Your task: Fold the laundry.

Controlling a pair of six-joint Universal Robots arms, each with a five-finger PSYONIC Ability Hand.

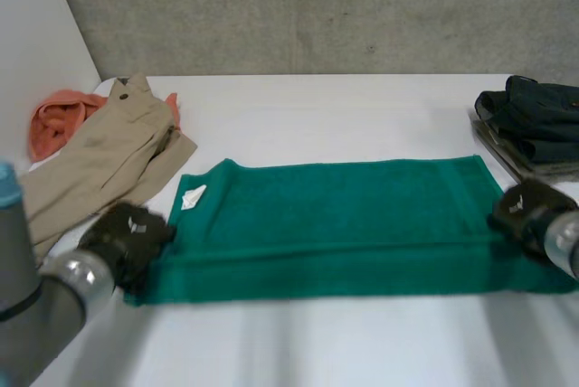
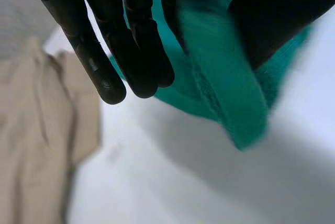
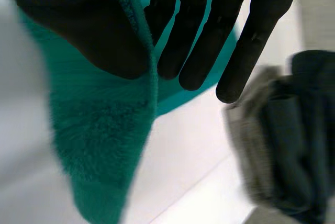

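Count: 1 green towel [image 1: 335, 215], 1 pair of khaki trousers [image 1: 99, 161], 1 orange cloth [image 1: 54, 120], 1 pile of dark navy clothes [image 1: 534, 116], 2 hands. All on the white table [image 1: 317, 107].

Towel lies mid-table, long side across, far part flat, near side held up off the table by both hands. White label [image 1: 193, 196] near its far-left corner.

Left hand [image 1: 127, 233] is at the towel's near-left corner. In the left wrist view, the straight fingers [image 2: 125, 41] and the thumb have towel cloth between them, so pinched.

Right hand [image 1: 529, 211] is at the right end near the near corner. In the right wrist view, the towel edge [image 3: 99, 145] is pinched between thumb and fingers [image 3: 209, 35].

Trousers just left of the towel, orange cloth behind them. Navy pile just beyond the right hand.
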